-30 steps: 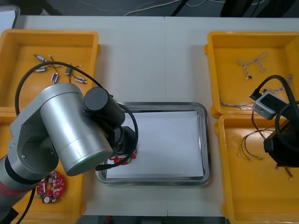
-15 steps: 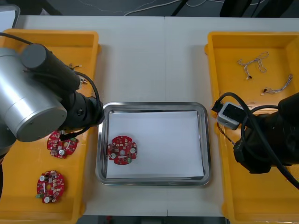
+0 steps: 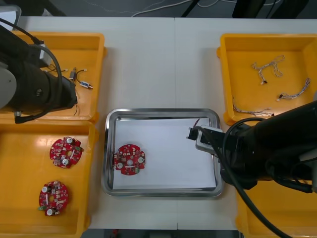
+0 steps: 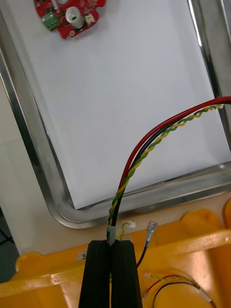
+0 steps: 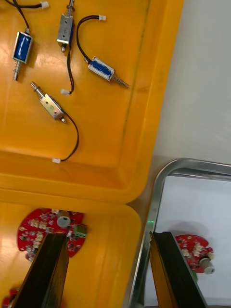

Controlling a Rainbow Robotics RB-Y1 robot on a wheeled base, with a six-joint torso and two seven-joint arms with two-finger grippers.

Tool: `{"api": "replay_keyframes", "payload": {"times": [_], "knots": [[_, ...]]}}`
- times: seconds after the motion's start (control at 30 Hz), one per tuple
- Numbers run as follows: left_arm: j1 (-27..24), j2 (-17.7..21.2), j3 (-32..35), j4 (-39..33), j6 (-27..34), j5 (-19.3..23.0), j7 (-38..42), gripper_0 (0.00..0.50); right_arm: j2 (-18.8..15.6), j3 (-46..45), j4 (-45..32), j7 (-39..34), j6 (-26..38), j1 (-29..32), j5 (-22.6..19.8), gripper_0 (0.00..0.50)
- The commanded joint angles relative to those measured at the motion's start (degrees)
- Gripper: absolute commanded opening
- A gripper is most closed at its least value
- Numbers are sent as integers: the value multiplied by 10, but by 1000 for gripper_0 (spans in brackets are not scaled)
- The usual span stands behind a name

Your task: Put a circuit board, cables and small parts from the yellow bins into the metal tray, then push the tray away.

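While left fingers (image 5: 48, 269) gape over bins (image 5: 120, 144), right fingers (image 4: 98, 274) pinch cable (image 4: 163, 130) — above tray (image 4: 168, 192)

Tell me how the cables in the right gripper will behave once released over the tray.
Probably floppy but slightly springy: from the right gripper, shut on one end, the cables hold a smooth arc over the metal tray. They look thin, so likely light, and may uncurl on landing. The left gripper hovers open above the left yellow bins.

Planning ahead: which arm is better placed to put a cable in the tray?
Right: the right gripper holds the cable at the metal tray; the left gripper hangs open over the yellow bins.
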Motion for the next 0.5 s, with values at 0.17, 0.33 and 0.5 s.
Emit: {"api": "replay_keyframes", "payload": {"times": [0.17,0.33,0.5], "knots": [[-19,31,58,85,4,15,-64,500,23,102,52,98,-24,-79,35,0],[-19,31,85,131,4,15,-112,500,49,153,82,114,-24,-112,54,0],[-31,30,98,181,4,14,-124,482,81,211,113,117,-41,-140,79,0]]}}
